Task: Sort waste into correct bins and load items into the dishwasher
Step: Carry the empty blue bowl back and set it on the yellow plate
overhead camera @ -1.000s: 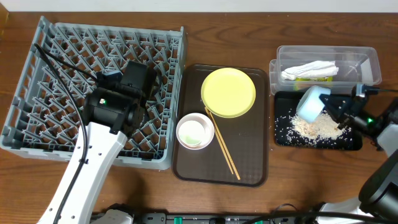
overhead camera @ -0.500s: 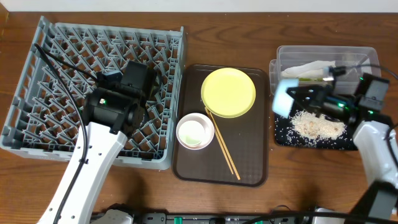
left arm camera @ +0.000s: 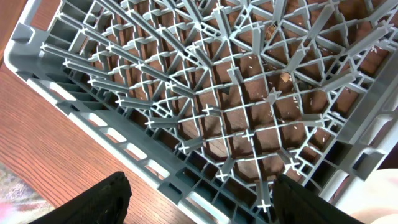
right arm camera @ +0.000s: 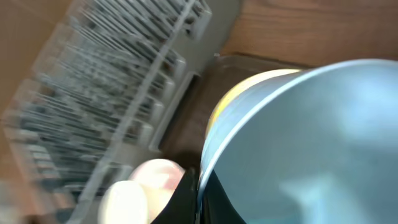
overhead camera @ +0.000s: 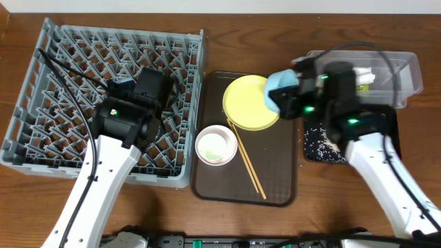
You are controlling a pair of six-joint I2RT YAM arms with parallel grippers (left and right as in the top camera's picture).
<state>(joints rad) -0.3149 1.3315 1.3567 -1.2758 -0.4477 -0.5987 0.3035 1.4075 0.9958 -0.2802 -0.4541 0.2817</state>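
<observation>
Bowl (overhead camera: 279, 86) hangs pinched by its rim in the closed right gripper (overhead camera: 295, 103), at three o'clock of the plate (overhead camera: 244, 103). It looks light, stiff and probably slippery, so a rim hold suits. Left gripper (left arm camera: 202, 202) gapes over rack (overhead camera: 69, 62).

Bench (overhead camera: 227, 41): dark reddish-brown wood, grain running side to side. It fills the overhead view edge to edge.

Serving tray (overhead camera: 275, 176): dark brown and rectangular, with rounded corners and a low raised rim. It lies flat on the bench near centre, long side running front to back.

Pale band (overhead camera: 207, 5) along the far edge of the bench.

Near edge: dark clutter with a green spot (overhead camera: 196, 242), cropped by the frame. Perhaps cables or a power strip; cannot tell which.
</observation>
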